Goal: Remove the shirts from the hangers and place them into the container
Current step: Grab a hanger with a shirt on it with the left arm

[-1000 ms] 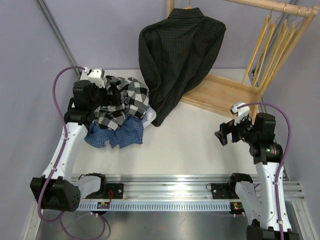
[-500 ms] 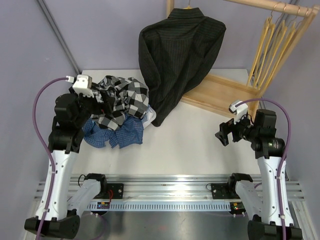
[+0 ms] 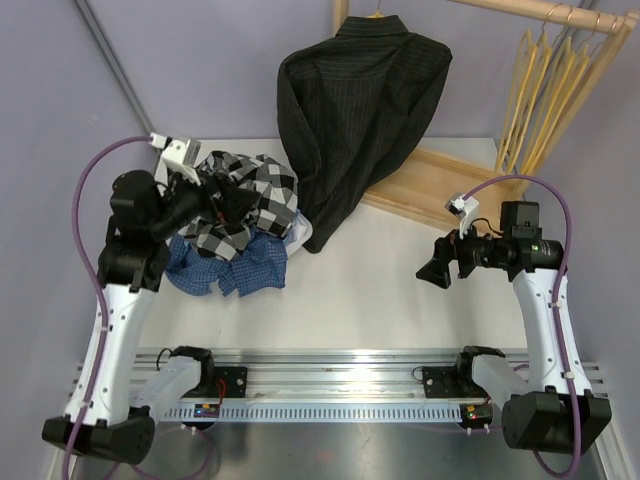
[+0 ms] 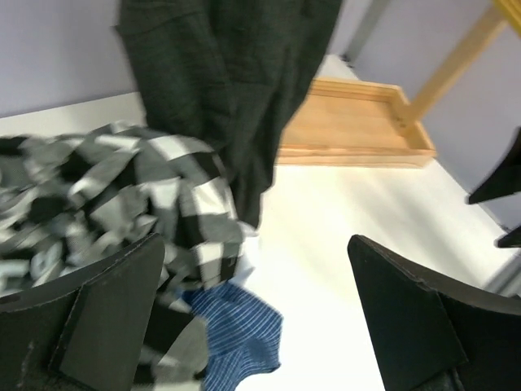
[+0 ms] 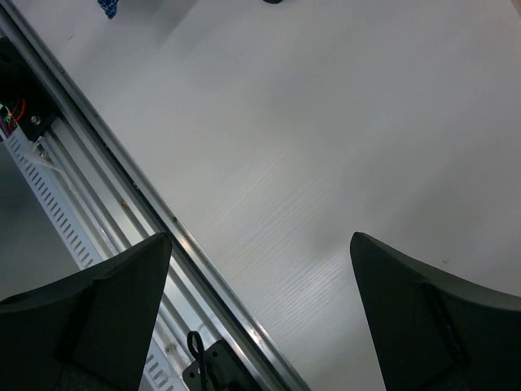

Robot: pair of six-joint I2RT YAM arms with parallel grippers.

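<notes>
Left hand (image 3: 212, 196) has lifted off the heap of shirts (image 3: 238, 225) that hides the container at the desk's (image 3: 380, 290) left, right hand (image 3: 437, 268) has swung inward, both spread wide, empty; black pinstriped shirt (image 3: 360, 110) alone hangs on the rail (image 3: 520, 9), so one garment left.

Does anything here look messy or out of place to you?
The black-and-white checked shirt lies in a crumpled heap at the left of the table, with the dark blue shirt spilling out underneath. The black pinstriped shirt hangs slanted.
</notes>
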